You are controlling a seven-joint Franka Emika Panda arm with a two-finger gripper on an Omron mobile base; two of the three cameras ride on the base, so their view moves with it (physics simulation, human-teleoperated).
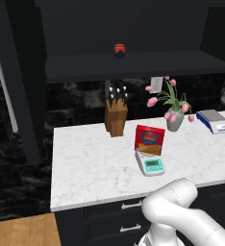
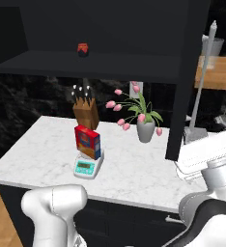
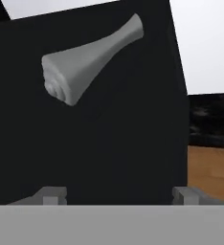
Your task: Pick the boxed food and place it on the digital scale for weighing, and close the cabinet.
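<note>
Your boxed food [image 1: 149,140] stands upright on the digital scale [image 1: 152,165] at the centre of the left base view, on the white marble counter [image 1: 90,163]. Behind it at upper centre you have a wooden knife block [image 1: 116,116]; to its right a grey vase of pink tulips [image 1: 173,113], then a blue-edged scale [image 1: 213,121] near the right edge. A small red jar [image 1: 119,50] sits on the shelf inside the black cabinet [image 1: 133,65], whose doors stand open: one at the left edge of the left base view, the other [image 2: 188,77] running down the right of the right base view, between you and the counter's far end. In the hand view the open door's dark panel is right in front, with its silver bar handle [image 3: 91,59] at upper left. The gripper [image 3: 116,195] shows two fingertips spread wide at the bottom, holding nothing; you cannot tell whether they touch the door.
</note>
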